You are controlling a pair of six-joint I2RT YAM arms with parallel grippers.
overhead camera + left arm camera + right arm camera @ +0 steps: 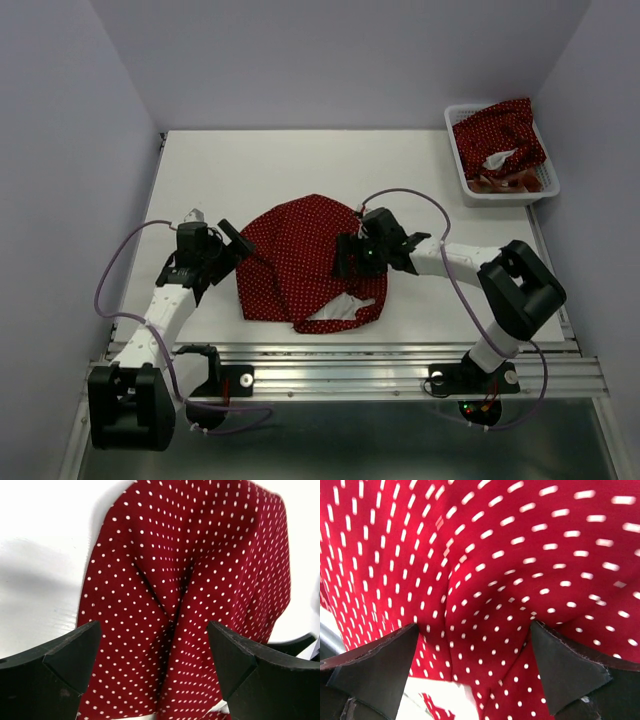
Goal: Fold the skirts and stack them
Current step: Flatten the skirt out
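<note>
Two low inward reaches: left gripper poised at the dotted skirt's edge, right gripper over it, jaws gaping wide.

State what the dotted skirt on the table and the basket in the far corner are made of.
The dotted skirt is soft thin cloth, matte dark red with small white dots. It creases and drapes in folds. The basket is likely rigid moulded plastic, white, with slotted mesh walls that hold their shape.
</note>
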